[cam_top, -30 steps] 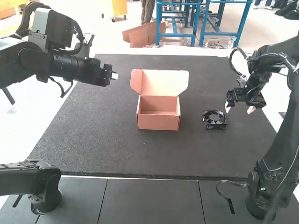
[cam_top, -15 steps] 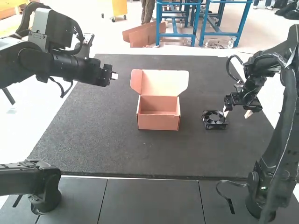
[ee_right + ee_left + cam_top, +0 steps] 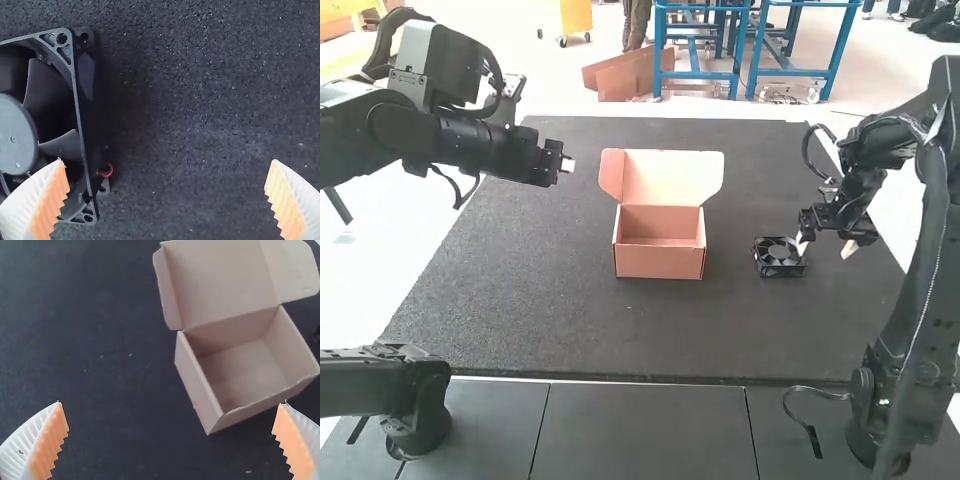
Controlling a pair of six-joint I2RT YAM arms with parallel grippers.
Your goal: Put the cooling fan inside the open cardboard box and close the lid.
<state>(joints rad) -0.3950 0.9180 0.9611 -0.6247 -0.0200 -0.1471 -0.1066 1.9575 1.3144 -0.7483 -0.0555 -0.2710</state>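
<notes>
So that it can straddle the square black plastic fan (image 3: pixel 780 256), my right tool (image 3: pixel 827 241) hangs spread wide.

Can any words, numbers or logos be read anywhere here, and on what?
None can be read.
Cardboard box: plain walls and lid, no print.
Fan: the round hub is bare grey on the side shown.
Black mat: no marks.
Left arm and right arm: nothing legible.

No text, label or number can be read anywhere; the walls of the cardboard box (image 3: pixel 192 385) and the hub of the cooling fan (image 3: pixel 45 125) show nothing legible.
</notes>
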